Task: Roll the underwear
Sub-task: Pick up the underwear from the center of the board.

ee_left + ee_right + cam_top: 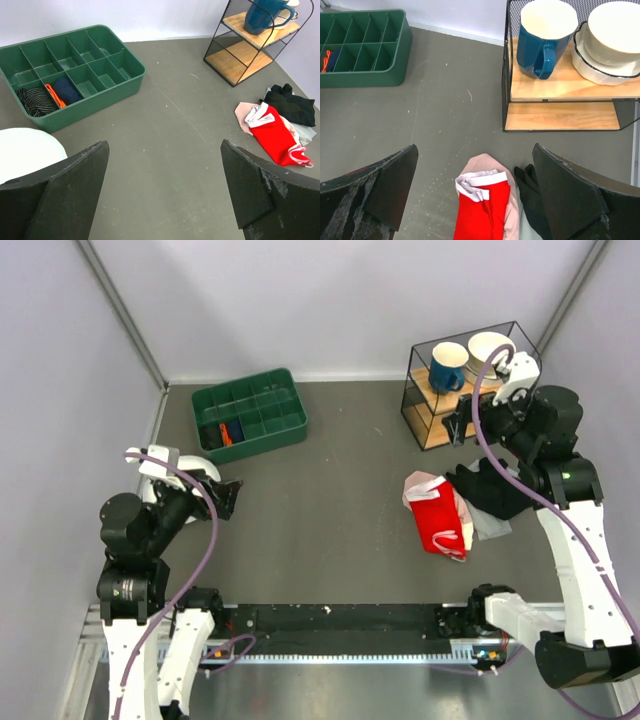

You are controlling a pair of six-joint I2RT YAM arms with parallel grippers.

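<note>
Right, both my pincers are released and empty. The right pincer (pixel 474 165) hangs spread above the underwear (pixel 482 212), which lies between its fingers on a pink cloth (pixel 485 162). A black garment (pixel 530 195) crowds it by the right finger. Beyond that finger stands a wire rack (pixel 560 117) with a blue mug (pixel 542 40) and a white bowl (pixel 612 40). From the left pincer (pixel 162 170) the underwear sits well off to the right, with a green tray (pixel 100 107) ahead-left. White marks on the red are too small for me to read.
</note>
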